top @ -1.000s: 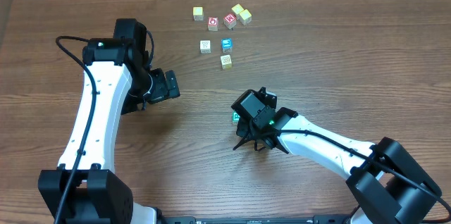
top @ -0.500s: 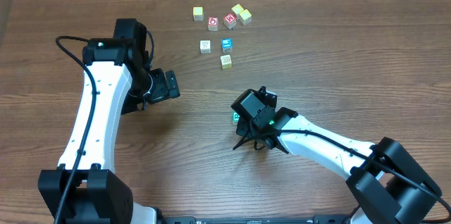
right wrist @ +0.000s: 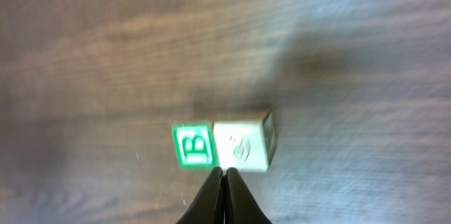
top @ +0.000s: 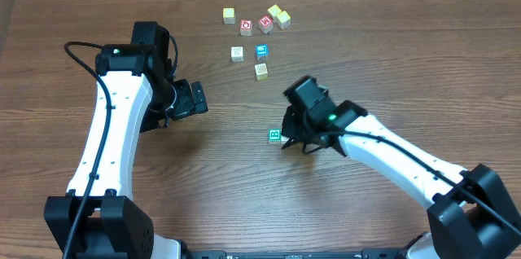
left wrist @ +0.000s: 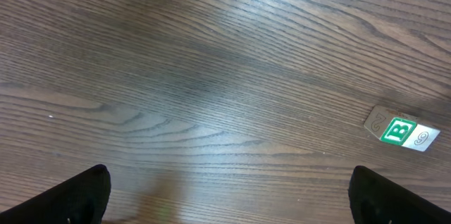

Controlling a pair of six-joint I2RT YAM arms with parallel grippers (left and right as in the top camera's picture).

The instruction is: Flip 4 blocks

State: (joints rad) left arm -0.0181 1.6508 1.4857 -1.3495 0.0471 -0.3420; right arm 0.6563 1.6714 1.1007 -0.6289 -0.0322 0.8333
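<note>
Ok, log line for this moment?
left fingers: open, empty | right fingers: shut, empty | B block: on table, not gripped

Close view looking down on a brown wood-grain table, pic somewhat blurred. Two small pale wooden blocks are sitting approx. mid-frame, resting on the tabletop. Two of their faces are showing side by side: the left face is carrying a green-printed square w/ letter B, reading upright; the right face is pale cream w/ a faint grey mark, too blurred to read. A thin sliver of a third face is showing along the right block's right edge. The right gripper is entering from bottom centre, its two dark fingers pressing together into one point, nothing btwn them. The tip is sitting just below the blocks' lower edge, under the seam btwn the two faces; contact can't be judged. A soft dark shadow is lying on the wood up & right of the blocks.
</note>
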